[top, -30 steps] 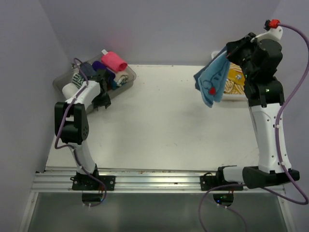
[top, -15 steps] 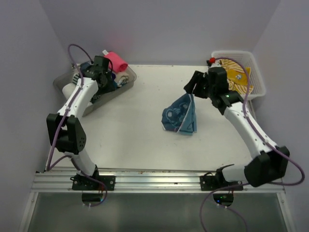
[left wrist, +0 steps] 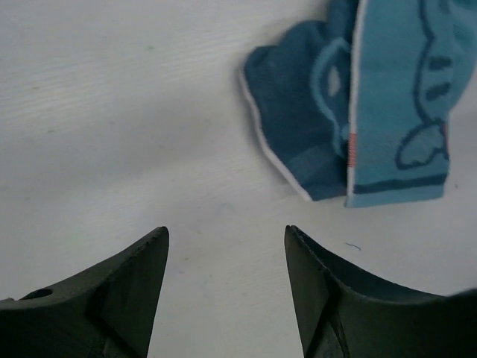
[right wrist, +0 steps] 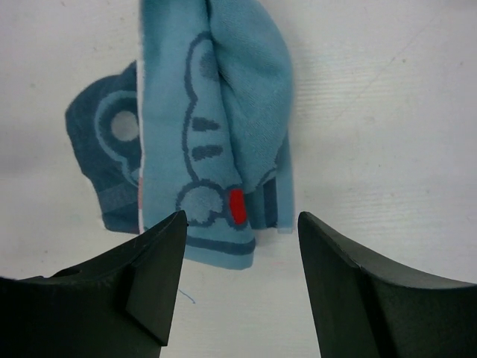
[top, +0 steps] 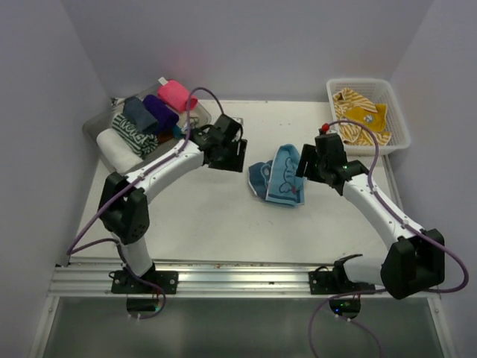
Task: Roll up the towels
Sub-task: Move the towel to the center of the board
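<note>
A white table (top: 223, 216) fills the middle, boxed by pale lilac walls (top: 261, 45) at nine, twelve and three o'clock; an aluminium rail (top: 238, 280) edges six o'clock.

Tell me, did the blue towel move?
Yes. The blue towel hung by the white basket before; now it lies on the table, further left of the basket.

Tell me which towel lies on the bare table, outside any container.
The light blue towel, crumpled in the open; the others sit in the tray or the basket.

light: bright, even | shadows: faint (soft-edged) | blur: near jaws slightly soft
</note>
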Motion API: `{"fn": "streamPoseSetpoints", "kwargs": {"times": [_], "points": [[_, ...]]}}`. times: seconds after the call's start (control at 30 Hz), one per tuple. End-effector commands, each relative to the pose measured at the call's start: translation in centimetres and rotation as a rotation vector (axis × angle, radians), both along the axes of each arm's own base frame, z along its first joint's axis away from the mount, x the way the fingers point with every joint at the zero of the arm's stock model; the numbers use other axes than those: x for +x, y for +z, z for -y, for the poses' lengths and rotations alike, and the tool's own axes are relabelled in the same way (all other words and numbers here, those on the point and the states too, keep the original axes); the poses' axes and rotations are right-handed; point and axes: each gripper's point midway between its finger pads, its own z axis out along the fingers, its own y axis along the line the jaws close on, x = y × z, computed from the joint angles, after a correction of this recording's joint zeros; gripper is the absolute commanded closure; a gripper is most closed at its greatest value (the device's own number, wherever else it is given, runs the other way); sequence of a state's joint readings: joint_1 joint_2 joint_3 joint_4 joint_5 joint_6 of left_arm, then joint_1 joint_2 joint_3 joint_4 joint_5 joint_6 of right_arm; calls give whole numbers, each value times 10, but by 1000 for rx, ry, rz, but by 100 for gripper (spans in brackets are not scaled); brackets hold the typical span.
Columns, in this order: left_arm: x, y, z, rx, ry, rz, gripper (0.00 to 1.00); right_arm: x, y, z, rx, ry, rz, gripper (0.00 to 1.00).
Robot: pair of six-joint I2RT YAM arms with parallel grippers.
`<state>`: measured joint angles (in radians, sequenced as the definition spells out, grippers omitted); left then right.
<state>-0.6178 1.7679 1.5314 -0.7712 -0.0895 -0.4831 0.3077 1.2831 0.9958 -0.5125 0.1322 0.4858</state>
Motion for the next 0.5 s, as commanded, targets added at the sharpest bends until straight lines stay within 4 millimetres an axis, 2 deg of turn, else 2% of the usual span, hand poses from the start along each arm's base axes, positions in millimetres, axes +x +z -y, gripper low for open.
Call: {"fn": "streamPoseSetpoints", "kwargs": {"times": [0.0, 0.03, 0.07, 0.13, 0.17, 0.27, 0.47], "points": [[-13, 4, 84, -209, -192, -10, 32, -17, -14, 20, -65, -56, -30, 35], [-19, 2, 96, -240, -231, -34, 32, -23, -20, 24, -67, -73, -41, 34], [-21, -7, 107, -247, -248, -57, 31, -26, -14, 30, -60, -94, -21, 33], [-29, -14, 124, -260, -283, -87, 31, -32, -14, 39, -54, -122, -17, 33], [-31, -29, 128, -249, -285, -119, 30, -34, -12, 46, -53, -143, -14, 32], [-35, -44, 133, -257, -272, -167, 31, -39, -5, 56, -56, -163, 3, 32], [-34, -57, 150, -313, -281, -193, 34, -43, -4, 60, -64, -164, -4, 32]]}}
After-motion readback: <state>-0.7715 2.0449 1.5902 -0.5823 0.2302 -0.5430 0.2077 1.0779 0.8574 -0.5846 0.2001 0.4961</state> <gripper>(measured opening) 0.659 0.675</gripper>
